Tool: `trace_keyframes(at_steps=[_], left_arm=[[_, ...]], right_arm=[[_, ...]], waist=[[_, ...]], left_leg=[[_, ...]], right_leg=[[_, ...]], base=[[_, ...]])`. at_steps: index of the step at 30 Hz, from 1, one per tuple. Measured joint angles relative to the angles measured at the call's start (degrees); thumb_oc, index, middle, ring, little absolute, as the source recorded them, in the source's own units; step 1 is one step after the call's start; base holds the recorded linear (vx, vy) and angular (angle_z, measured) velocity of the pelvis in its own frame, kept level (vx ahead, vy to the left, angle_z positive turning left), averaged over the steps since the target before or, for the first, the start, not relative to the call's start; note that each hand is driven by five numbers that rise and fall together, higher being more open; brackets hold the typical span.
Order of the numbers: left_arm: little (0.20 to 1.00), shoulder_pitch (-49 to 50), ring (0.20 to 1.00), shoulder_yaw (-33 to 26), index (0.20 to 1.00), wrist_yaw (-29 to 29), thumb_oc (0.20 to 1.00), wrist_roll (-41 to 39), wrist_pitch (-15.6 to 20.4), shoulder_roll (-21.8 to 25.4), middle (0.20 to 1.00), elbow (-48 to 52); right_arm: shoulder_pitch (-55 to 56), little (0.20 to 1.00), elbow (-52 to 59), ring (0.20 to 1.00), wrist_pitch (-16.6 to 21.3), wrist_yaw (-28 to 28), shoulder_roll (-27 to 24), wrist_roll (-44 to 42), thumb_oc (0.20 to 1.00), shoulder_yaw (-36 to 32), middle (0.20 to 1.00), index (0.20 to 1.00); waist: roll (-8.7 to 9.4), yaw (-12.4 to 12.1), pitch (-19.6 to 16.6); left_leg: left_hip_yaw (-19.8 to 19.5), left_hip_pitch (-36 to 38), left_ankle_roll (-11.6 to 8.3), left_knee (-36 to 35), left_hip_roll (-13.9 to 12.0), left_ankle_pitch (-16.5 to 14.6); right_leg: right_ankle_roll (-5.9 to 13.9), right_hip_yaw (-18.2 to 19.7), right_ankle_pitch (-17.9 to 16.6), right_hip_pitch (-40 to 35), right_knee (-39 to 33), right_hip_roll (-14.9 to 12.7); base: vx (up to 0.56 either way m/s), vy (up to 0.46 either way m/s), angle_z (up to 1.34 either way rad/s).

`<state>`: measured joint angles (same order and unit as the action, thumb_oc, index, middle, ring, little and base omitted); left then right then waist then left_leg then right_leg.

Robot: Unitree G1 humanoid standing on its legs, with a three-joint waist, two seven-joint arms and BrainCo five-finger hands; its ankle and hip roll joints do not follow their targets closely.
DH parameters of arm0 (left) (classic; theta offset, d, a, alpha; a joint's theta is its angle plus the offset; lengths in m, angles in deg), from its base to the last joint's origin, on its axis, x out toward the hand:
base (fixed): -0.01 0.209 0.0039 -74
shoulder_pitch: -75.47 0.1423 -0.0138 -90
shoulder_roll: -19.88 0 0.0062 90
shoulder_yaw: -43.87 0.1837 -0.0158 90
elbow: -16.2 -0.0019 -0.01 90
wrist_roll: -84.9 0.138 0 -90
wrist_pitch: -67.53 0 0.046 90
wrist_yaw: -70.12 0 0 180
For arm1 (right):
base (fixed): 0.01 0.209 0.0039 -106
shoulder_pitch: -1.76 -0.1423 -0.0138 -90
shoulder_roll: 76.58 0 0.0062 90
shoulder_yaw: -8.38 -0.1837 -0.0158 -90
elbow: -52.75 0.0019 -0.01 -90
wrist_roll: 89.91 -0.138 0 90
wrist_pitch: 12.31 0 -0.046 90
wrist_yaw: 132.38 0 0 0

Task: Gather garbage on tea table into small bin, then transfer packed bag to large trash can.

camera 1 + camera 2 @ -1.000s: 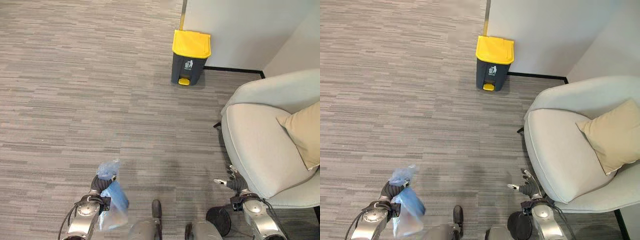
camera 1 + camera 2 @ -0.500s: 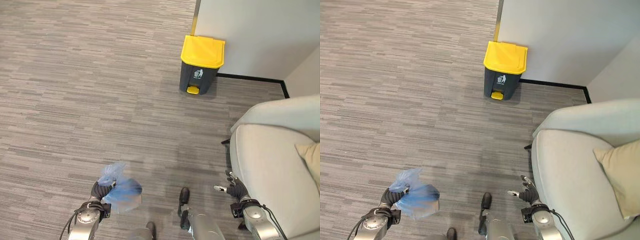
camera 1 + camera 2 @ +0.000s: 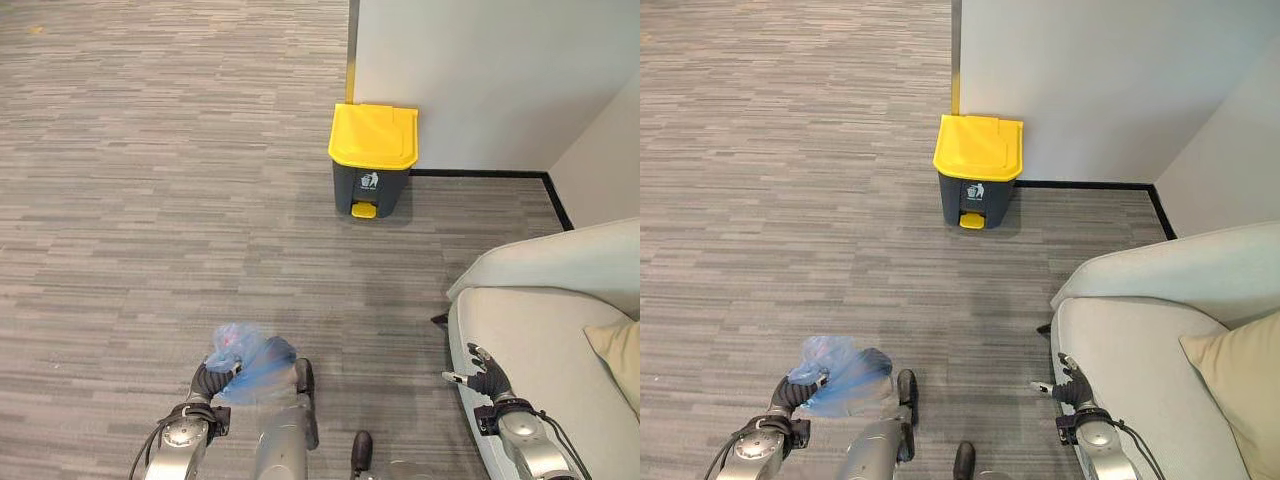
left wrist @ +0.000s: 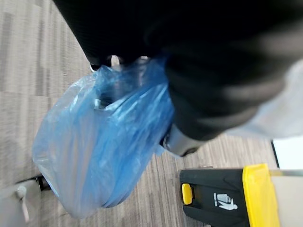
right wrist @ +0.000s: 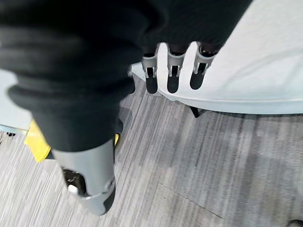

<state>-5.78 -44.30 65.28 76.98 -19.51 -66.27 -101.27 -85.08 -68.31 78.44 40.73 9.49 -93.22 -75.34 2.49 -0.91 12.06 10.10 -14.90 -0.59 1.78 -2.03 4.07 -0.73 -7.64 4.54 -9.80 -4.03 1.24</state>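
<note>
A blue plastic garbage bag (image 3: 247,357) (image 4: 99,151) hangs from my left hand (image 3: 208,382), whose fingers are curled round its gathered neck, low at the left of the floor. The large trash can (image 3: 372,160) (image 3: 977,170), dark grey with a yellow lid and yellow pedal, stands shut against the white wall ahead and slightly right; it also shows past the bag in the left wrist view (image 4: 232,196). My right hand (image 3: 487,375) (image 5: 173,71) hangs empty with fingers relaxed and straight, beside the armchair's front edge.
A pale grey armchair (image 3: 560,330) with a beige cushion (image 3: 1240,375) fills the lower right. A white wall (image 3: 480,70) with a black skirting runs behind the can. Grey carpet (image 3: 150,180) stretches wide to the left and up to the can.
The camera has moved: the can sits further left in view and the wall looms larger. The bag has swung right beside my left hand. Both hands keep their poses.
</note>
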Motion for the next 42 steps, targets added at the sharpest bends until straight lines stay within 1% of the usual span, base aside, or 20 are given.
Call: trace_keyframes(at_steps=[2, 4, 5, 7, 9, 11, 12, 15, 19, 22, 25, 27, 28, 29, 30, 32, 34, 38, 39, 42], left_arm=[[0.200, 0.6, 0.200, -0.1, 0.200, -0.1, 0.200, 0.0, 0.1, 0.6, 0.200, 0.5], [0.200, -0.8, 0.200, -0.1, 0.200, -0.1, 0.200, 0.0, -0.1, 1.8, 0.200, 0.2], [0.200, -1.6, 0.200, -0.2, 0.200, -0.1, 0.200, 0.0, -0.5, 2.0, 0.200, 0.1], [0.200, -2.2, 0.200, -0.1, 0.200, -0.1, 0.200, 0.0, -0.6, 2.7, 0.200, 0.0], [0.200, -2.9, 0.200, -0.3, 0.200, -0.2, 0.200, 0.0, -0.6, 3.3, 0.200, 0.3], [0.200, -3.1, 0.200, -0.6, 0.200, -0.7, 0.200, 0.0, -0.7, 4.1, 0.200, 0.1], [0.200, -2.4, 0.200, -1.0, 0.200, -1.2, 0.200, 0.0, -0.8, 4.1, 0.200, 0.1], [0.200, -2.2, 0.200, -1.5, 0.200, -1.6, 0.200, 0.0, -0.8, 3.8, 0.200, -0.4], [0.200, -1.8, 0.200, -2.0, 0.200, -1.9, 0.200, 0.0, -0.8, 2.8, 0.200, -1.3], [0.200, -2.0, 0.200, -2.2, 0.200, -1.9, 0.200, -0.1, -0.6, 1.6, 0.200, -2.5], [0.200, -1.6, 0.200, -1.8, 0.200, -1.8, 0.200, -0.2, -0.6, 1.0, 0.200, -2.3], [0.200, -0.5, 0.200, -0.8, 0.200, -1.6, 0.200, -0.7, -0.7, 0.0, 0.200, -1.9], [0.200, -1.0, 0.200, 0.3, 0.200, -1.4, 0.200, -0.7, -0.6, 0.0, 0.200, -1.1], [0.200, -0.8, 0.200, 0.5, 0.200, -1.3, 0.200, -0.8, -0.7, -0.1, 0.200, -0.9], [0.200, -0.9, 0.200, 0.6, 0.200, -1.0, 0.200, -1.0, -0.9, -0.5, 0.200, -0.9], [0.200, -0.6, 0.200, 0.2, 0.200, -0.7, 0.200, -1.0, -0.9, -0.4, 0.200, -0.4], [0.200, -1.0, 0.200, 0.3, 0.200, -0.6, 0.200, -1.2, -0.9, -0.4, 0.200, -0.4], [0.200, -4.9, 0.200, 0.4, 0.200, 0.0, 0.200, -1.2, -0.3, -0.4, 0.200, 0.1], [0.200, -4.1, 0.200, 0.4, 0.200, 0.0, 0.200, -1.3, -0.3, 0.0, 0.200, 0.1], [0.200, -3.4, 0.200, 0.4, 0.200, -0.1, 0.200, -1.3, -0.3, -0.1, 0.200, 0.0]], right_arm=[[1.1, 1.000, 0.2, 1.000, 0.2, 0.0, 0.2, 0.0, 1.000, -0.2, 1.000, 1.000], [1.4, 1.000, 0.5, 1.000, 0.1, 0.1, 1.0, 0.0, 1.000, -0.2, 1.000, 1.000], [1.1, 1.000, 0.5, 1.000, 0.0, 0.1, 1.5, 0.0, 1.000, -0.2, 1.000, 1.000], [0.4, 1.000, 0.5, 1.000, 0.1, 0.2, 2.5, 0.0, 1.000, 0.0, 1.000, 1.000], [0.6, 1.000, 1.2, 1.000, 0.1, 0.2, 3.1, 0.0, 1.000, 0.1, 1.000, 1.000], [-0.3, 1.000, 1.9, 1.000, 0.1, 0.3, 3.3, -0.1, 1.000, 1.4, 1.000, 1.000], [-1.3, 1.000, 2.6, 1.000, 0.2, 0.7, 3.2, -0.1, 1.000, 1.8, 1.000, 1.000], [-1.6, 1.000, 2.7, 1.000, 0.1, 0.9, 3.0, -0.1, 1.000, 2.1, 1.000, 1.000], [-0.8, 1.000, 2.7, 1.000, -0.1, 0.9, 2.6, -0.1, 1.000, 2.1, 1.000, 1.000], [0.2, 1.000, 2.1, 1.000, -0.2, 1.0, 2.5, -0.1, 1.000, 2.0, 1.000, 1.000], [2.5, 1.000, 2.1, 1.000, -0.2, 1.3, 2.3, -0.1, 1.000, 1.9, 1.000, 1.000], [2.8, 1.000, 1.9, 1.000, -0.3, 1.3, 2.0, -0.2, 1.000, 0.9, 1.000, 1.000], [3.2, 1.000, 2.1, 1.000, 0.0, 1.3, 1.7, -0.2, 1.000, 0.2, 1.000, 1.000], [1.7, 1.000, 0.8, 1.000, 0.0, 1.2, 1.8, -0.2, 1.000, 0.1, 1.000, 1.000], [0.3, 1.000, 0.2, 1.000, 0.0, 1.2, 1.8, -0.2, 1.000, -0.7, 1.000, 1.000], [-1.8, 1.000, 2.2, 1.000, 0.2, 1.1, 0.3, -0.4, 1.000, -0.5, 1.000, 1.000], [-2.4, 1.000, 2.6, 1.000, 0.4, 0.6, -0.5, -0.8, 1.000, -0.5, 1.000, 1.000], [-1.2, 1.000, 2.5, 1.000, 0.0, -0.1, -1.2, -1.4, 1.000, -1.4, 1.000, 1.000], [-0.9, 1.000, 2.3, 1.000, 0.1, -0.2, -0.7, -1.5, 1.000, -1.3, 1.000, 1.000], [-0.6, 1.000, 1.8, 1.000, 0.1, -0.3, -0.6, -1.9, 1.000, -1.0, 1.000, 1.000]], waist=[[1.75, -0.1, -1.4], [4.35, 0.2, -2.0], [4.53, 0.0, -2.1], [3.40, 0.0, -1.5], [3.40, -0.1, -1.7], [2.68, -0.4, -1.0], [2.48, -0.6, -0.7], [1.64, -0.3, 0.1], [1.17, 1.0, 1.5], [1.67, 1.7, 1.5], [2.54, 2.8, 0.8], [0.04, 3.6, -0.2], [-0.48, 3.5, -0.6], [-0.78, 3.3, -0.5], [-0.78, 3.4, -0.9], [-0.91, 3.4, -1.0], [-0.81, 3.7, -1.1], [1.54, 4.5, -0.3], [1.78, 3.7, -0.2], [0.84, 3.3, 0.1]], left_leg=[[0.4, 1.5, 3.34, 0.6, 2.3, 3.7], [1.3, 1.2, 4.89, 2.0, 4.9, 1.4], [1.6, 1.7, 5.86, 2.8, 5.7, -0.3], [1.7, 4.1, 6.42, 1.2, 5.6, -0.6], [1.6, 5.2, 6.26, 0.6, 6.0, -1.2], [2.0, 6.4, 7.45, -0.1, 5.9, -3.4], [3.2, 7.3, 6.95, -0.7, 5.6, -2.1], [2.9, 9.7, 6.62, -1.0, 5.4, -4.3], [2.5, 13.4, 5.68, -1.0, 6.3, -7.7], [-0.1, 15.2, 4.81, 0.1, 6.4, -10.9], [-4.5, 19.5, 2.50, 0.0, 6.3, -12.5], [-7.1, 21.0, 0.14, 0.2, 2.6, -14.0], [-7.4, 20.7, -0.63, 1.9, 1.2, -14.2], [-7.4, 20.5, -0.98, 3.6, 0.0, -14.0], [-7.1, 18.6, -1.62, 8.7, -1.1, -13.7], [-6.3, 15.6, -3.67, 19.6, -3.5, -12.4], [-6.4, 13.2, -4.76, 23.8, -4.6, -13.4], [-4.2, 7.5, -4.70, 11.1, -1.8, -14.1], [-4.0, 2.3, -4.65, 9.7, -2.1, -11.1], [-5.0, -2.0, -4.99, 5.1, -2.9, -5.6]], right_leg=[[3.10, 0.0, 5.0, 1.5, 5.6, -3.0], [3.79, 0.1, 6.9, 2.3, 7.9, -5.9], [4.06, 0.1, 6.8, 2.5, 10.7, -6.8], [6.49, 0.6, 8.5, 9.2, 25.5, -7.8], [8.43, 1.4, 10.0, 12.3, 29.3, -8.6], [8.50, 1.3, 10.9, 18.2, 33.9, -9.5], [8.12, 0.8, 11.2, 21.6, 34.7, -9.8], [7.37, -1.6, 8.5, 27.2, 28.2, -9.9], [8.06, -3.8, -2.9, 31.4, 12.0, -10.4], [9.08, -4.8, -6.9, 32.0, 5.6, -10.7], [6.63, -1.7, -9.8, 28.4, 4.8, -10.6], [4.55, -2.8, -13.6, 27.3, 7.7, -7.9], [1.63, -4.3, -13.2, 27.0, 8.8, -6.6], [1.30, -4.9, -11.8, 26.3, 9.6, -5.9], [-0.86, -6.4, -11.4, 25.8, 10.8, -5.0], [-2.97, -6.7, -9.2, 23.2, 10.5, -2.8], [-4.37, -6.0, -8.0, 20.8, 9.4, -1.9], [-4.65, -4.7, -6.6, 15.2, 4.1, -2.7], [-4.23, -5.1, -6.9, 13.3, 3.5, -2.2], [-3.04, -4.2, -6.1, 9.9, 0.9, -0.6]], base=[[0.26, 0.171, -0.24], [0.30, 0.257, -0.05], [0.18, 0.192, -0.16], [0.11, 0.119, -0.08], [0.20, 0.130, 0.09], [0.18, 0.095, -0.27], [0.27, 0.067, -0.26], [0.33, 0.038, -0.11], [0.39, -0.045, 0.08], [0.33, -0.100, 0.36], [0.39, -0.199, 0.78], [0.32, -0.215, 0.76], [0.30, -0.216, 0.52], [0.18, -0.129, 0.26], [0.24, -0.152, 0.02], [0.24, -0.090, -0.22], [0.23, -0.041, -0.15], [0.20, 0.018, 0.13], [0.18, 0.040, -0.32], [0.24, 0.118, -0.29]])
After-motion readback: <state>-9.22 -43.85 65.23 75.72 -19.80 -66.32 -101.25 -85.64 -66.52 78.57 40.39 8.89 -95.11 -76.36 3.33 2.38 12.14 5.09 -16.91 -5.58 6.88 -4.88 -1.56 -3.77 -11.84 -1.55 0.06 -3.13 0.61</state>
